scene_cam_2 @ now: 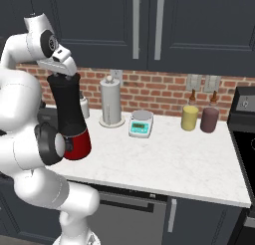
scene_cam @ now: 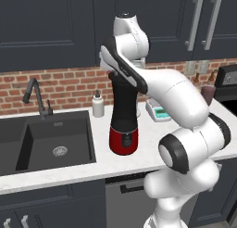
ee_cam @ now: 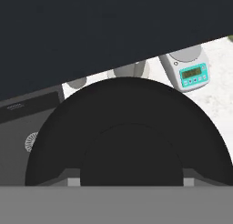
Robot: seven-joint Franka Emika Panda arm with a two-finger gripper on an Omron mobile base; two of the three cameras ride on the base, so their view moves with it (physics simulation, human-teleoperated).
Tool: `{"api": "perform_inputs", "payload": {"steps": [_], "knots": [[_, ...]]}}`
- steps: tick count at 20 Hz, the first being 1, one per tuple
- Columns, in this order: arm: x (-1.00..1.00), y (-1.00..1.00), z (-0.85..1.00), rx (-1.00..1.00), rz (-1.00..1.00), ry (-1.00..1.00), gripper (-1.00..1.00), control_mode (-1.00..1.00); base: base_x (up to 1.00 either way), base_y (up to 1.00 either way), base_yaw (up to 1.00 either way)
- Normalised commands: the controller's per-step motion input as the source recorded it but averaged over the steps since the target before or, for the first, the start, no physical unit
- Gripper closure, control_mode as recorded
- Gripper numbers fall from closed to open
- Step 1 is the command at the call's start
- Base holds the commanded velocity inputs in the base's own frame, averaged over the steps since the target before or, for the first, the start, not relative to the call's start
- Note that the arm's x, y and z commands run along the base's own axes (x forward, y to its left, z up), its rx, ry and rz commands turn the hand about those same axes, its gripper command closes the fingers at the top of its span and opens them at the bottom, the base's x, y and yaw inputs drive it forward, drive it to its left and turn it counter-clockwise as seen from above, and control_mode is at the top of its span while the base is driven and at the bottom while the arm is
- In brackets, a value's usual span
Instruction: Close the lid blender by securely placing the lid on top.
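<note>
Dark cabinets over a red brick backsplash; white marble counter (scene_cam: 69, 169) with a black sink (scene_cam: 55, 141) at left. Left base view: blender (scene_cam: 123, 116), black jar on red base, stands on the counter just right of the sink, a white soap bottle (scene_cam: 98, 104) behind it. Arm reaches over the jar's top, hiding the mouth.

Right base view: gripper (scene_cam_2: 63, 73) sits directly above the jar, with the lid (scene_cam_2: 64, 76) a thin dark disc at the jar's rim. Whether it is seated or just touching, cannot tell. Paper towel roll (scene_cam_2: 111, 101) and digital scale (scene_cam_2: 140, 123) stand behind.

Hand view: looking straight down, the lid's black disc lies centred under the fingertips (ee_cam: 73, 181) (scale visible beyond). Jaws closed on the lid, probably held centred so it drops squarely onto the jar.
</note>
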Motion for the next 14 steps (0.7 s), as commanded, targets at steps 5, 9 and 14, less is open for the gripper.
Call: {"api": "perform_inputs", "payload": {"steps": [5,9,14], "knots": [[0.0,0.0,-0.26,-0.08,0.0,0.0,1.0,-1.0,0.0,0.0,0.0],[0.02,0.0,-0.11,-0.05,0.0,0.0,1.0,-1.0,0.0,0.0,0.0],[0.0,0.0,-0.15,-0.03,0.0,-0.05,1.0,-1.0,0.0,0.0,0.0]]}}
